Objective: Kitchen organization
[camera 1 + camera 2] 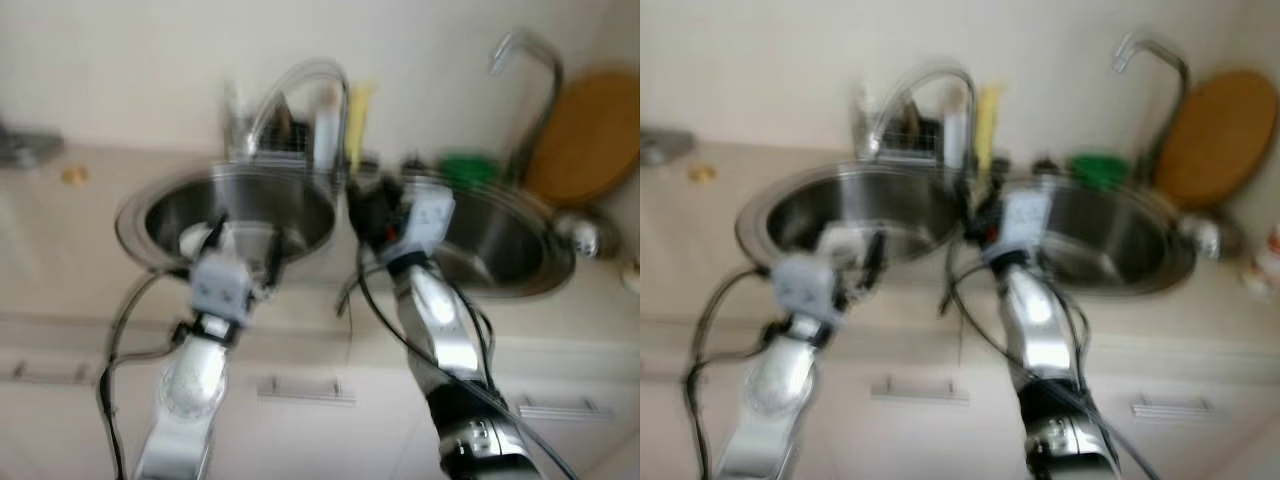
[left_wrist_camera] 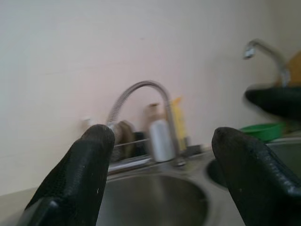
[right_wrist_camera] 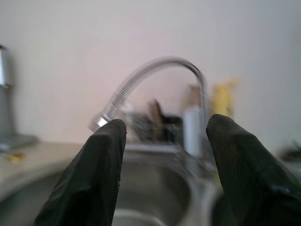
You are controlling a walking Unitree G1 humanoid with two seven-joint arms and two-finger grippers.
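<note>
Presently, the left hand is held out over the near rim of the left sink basin, its two black fingers spread wide apart with nothing between them. The right hand is raised beside it at the divide between the two basins, its fingers likewise parted and empty. Both head views are blurred.

Beyond the hands, a curved flexible faucet arches over the left basin. Behind it, against the wall, stands a small wire rack with a white bottle and a yellow item just beside it; the rack's contents cannot be made out. The right sink basin has a green object at its far rim, a second tall faucet and a round wooden board leaning on the wall. The table is beige, with drawer handles below.
</note>
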